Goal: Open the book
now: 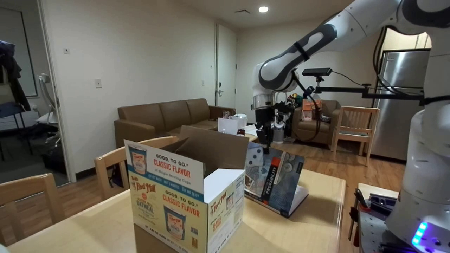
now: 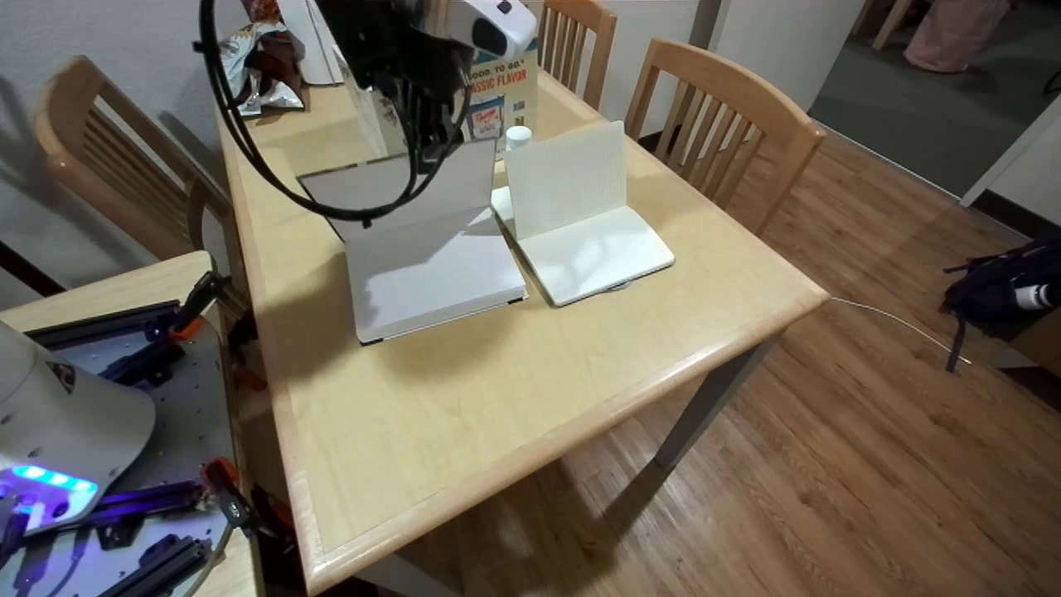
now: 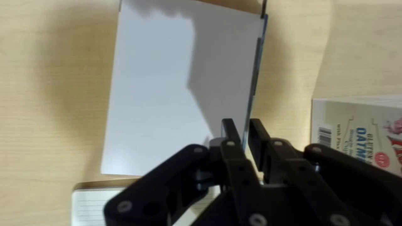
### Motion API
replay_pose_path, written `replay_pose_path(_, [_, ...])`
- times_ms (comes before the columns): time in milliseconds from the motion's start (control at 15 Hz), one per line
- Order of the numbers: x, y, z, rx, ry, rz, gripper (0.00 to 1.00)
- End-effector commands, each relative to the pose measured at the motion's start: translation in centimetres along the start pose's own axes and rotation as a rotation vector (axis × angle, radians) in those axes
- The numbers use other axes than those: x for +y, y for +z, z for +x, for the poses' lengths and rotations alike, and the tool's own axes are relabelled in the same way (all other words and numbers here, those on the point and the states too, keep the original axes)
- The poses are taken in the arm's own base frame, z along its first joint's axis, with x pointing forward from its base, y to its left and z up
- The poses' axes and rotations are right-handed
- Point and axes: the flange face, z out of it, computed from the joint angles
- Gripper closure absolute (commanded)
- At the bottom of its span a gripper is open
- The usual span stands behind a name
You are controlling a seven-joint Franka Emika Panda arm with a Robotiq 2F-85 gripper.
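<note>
Blue-grey Probability textbook [image 1: 272, 181], cover [image 2: 464, 186] raised above white pages [image 3: 150, 88].
Jaws straddle its edge (pinching or not, I cannot tell), presumably to stop it falling back.

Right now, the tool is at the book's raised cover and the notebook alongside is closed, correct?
The notebook is not closed: an exterior view shows it open, one half raised. The tool is at the book's raised cover, as stated.

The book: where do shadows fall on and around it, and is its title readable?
Wrist view: a shadow darkens the book at right and top, softer shadows lie either side on the table; in an exterior view, the title reads PROBABILITY.
</note>
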Motion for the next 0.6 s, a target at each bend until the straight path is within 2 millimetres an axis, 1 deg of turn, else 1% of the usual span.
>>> replay_pose_path(0, [-4.9,2.0,3.1,-0.119,-0.104,0.029,0.96])
replay_pose_path(133, [-6.6,4.3,4.0,-0.186,-0.138,0.02,0.96])
replay_pose_path(267, [-6.7,7.2,4.9,-0.248,-0.159,0.057,0.96])
replay_pose_path(467, [-5.8,8.7,5.9,-0.29,-0.217,0.145,0.96])
replay_pose_path(533, [-5.7,8.8,6.2,-0.281,-0.249,0.177,0.96])
